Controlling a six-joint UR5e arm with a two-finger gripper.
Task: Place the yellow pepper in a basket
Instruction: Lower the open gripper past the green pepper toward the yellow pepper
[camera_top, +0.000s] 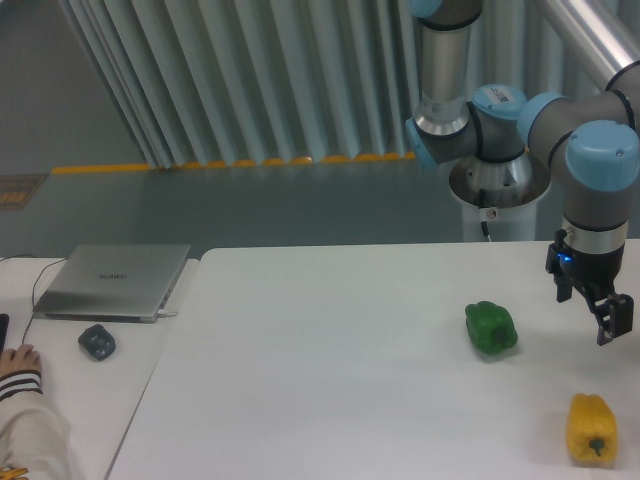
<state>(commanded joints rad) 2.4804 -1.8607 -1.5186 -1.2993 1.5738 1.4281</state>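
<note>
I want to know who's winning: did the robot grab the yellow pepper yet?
No, the yellow pepper lies on the table, apart from the tool above it.

Green bell pepper (491, 328) sat on the white bench (330, 380), toward the right edge, roughly mid-depth. A closed silver laptop (112, 281) lay on a second surface beyond the bench's left edge, near its far-left corner, with a thin cable running off the laptop's left side. A small dark mouse (97, 342) sat just in front of the laptop. A person's hand (16, 360) in a pale sleeve rested at the far left. Grey corrugated wall (250, 80) stood behind, yellow floor stripe (230, 163) at its base.
</note>
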